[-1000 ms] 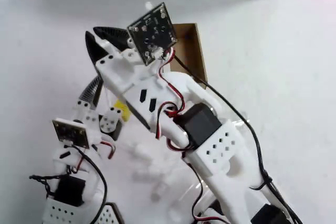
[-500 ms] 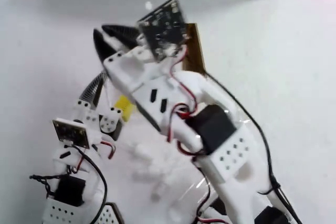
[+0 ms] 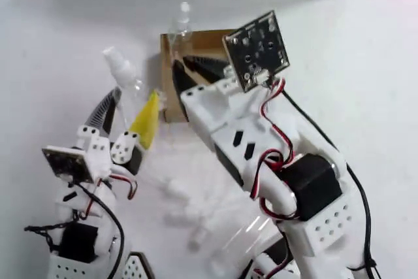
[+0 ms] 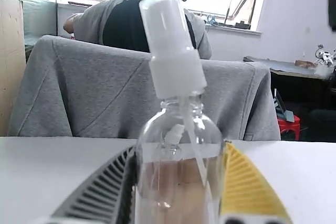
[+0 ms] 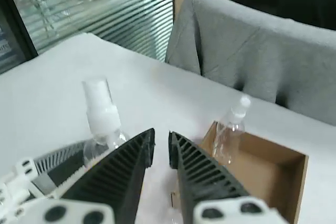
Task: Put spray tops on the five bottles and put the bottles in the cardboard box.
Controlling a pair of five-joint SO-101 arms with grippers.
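Jaws of left gripper point(image 4: 178, 182) clasp bottle point(image 4: 176, 129) | right gripper point(image 5: 161, 136) slightly parted, empty

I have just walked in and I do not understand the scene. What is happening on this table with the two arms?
The left gripper is shut on a clear bottle that has a white spray top on it, just beside the cardboard box. The right gripper is by the box and holds nothing, its black fingers slightly apart. Another bottle with a top stands in a corner of the box.
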